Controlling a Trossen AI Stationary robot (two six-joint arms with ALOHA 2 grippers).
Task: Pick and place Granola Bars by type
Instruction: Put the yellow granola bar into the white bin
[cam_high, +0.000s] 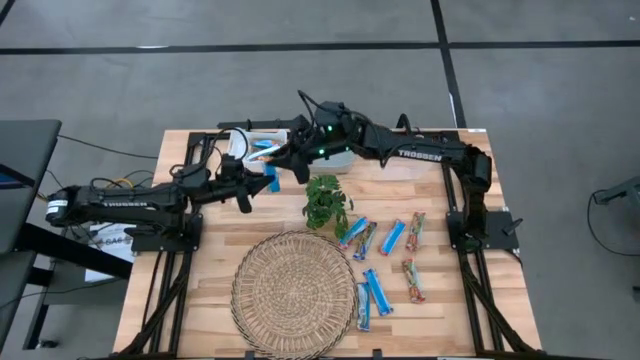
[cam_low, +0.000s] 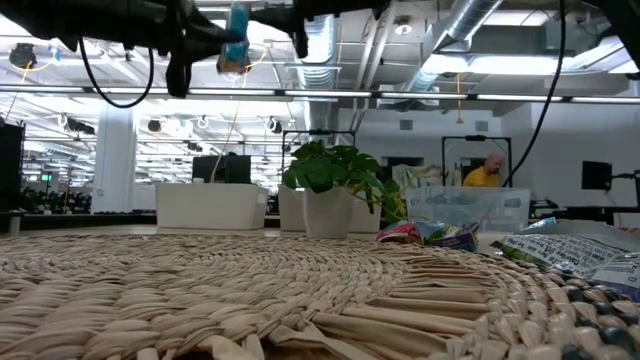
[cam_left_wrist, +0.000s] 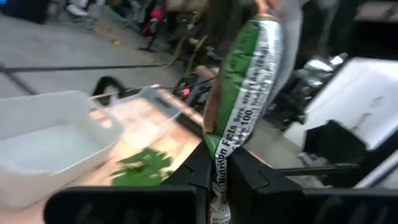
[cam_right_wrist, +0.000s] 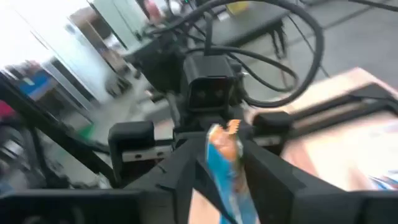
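A blue-wrapped granola bar (cam_low: 237, 42) hangs high above the table's far left part, between my two grippers. My left gripper (cam_left_wrist: 217, 182) reaches in from the table's left and is shut on it. My right gripper (cam_right_wrist: 221, 155) comes from the right and is open; its fingers stand on either side of the bar's other end. In the left wrist view the bar (cam_left_wrist: 245, 93) shows its green and white printed back. Several more granola bars (cam_high: 392, 258), blue and reddish, lie flat on the table's right half. My left gripper pinches one end of the bar (cam_left_wrist: 219, 163) between its two fingers, which lie about level and come from the table's left. The rest of the bar sticks out beyond the fingertips. It is tilted and lifted clear of the table.
A small green plant in a white pot (cam_high: 325, 202) stands mid-table. A round woven mat (cam_high: 292, 292) covers the near middle. A clear bin (cam_left_wrist: 56, 134) and white bins (cam_high: 248, 143) stand along the far edge, under and beside the grippers.
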